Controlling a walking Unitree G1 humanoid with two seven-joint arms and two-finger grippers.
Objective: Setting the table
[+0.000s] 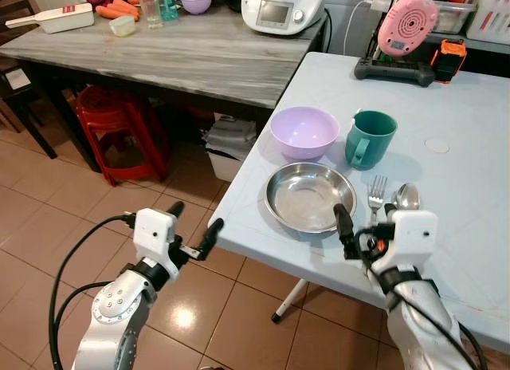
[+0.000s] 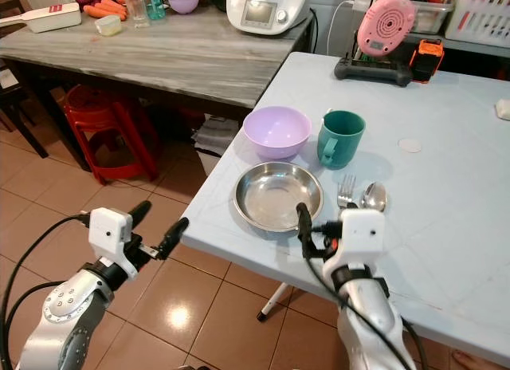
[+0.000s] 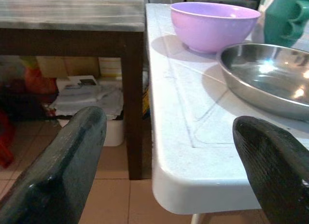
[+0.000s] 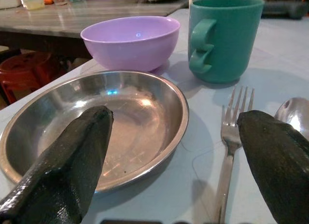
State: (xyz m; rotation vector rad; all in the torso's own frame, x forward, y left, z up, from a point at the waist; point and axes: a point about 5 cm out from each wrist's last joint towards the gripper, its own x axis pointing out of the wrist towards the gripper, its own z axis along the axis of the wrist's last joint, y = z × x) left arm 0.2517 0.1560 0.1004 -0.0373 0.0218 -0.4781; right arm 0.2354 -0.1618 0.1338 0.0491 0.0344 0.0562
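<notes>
Hovering with its two black fingers spread wide and holding nothing, the right pincer (image 1: 368,218) sits low over the near edge of the pale blue worktop (image 1: 470,147).

Just past it lie the round shiny metal plate (image 1: 309,196), then the silver metal fork (image 1: 377,193) and silver metal spoon (image 1: 407,197) side by side, ready for eating. Behind stand the round purple plastic bowl (image 1: 304,131) and the green plastic mug (image 1: 370,138). The left pincer (image 1: 194,230), also wide and empty, waits off the worktop's corner, over the floor.

A red stool (image 1: 119,127) stands under the grey wooden table (image 1: 183,55).
</notes>
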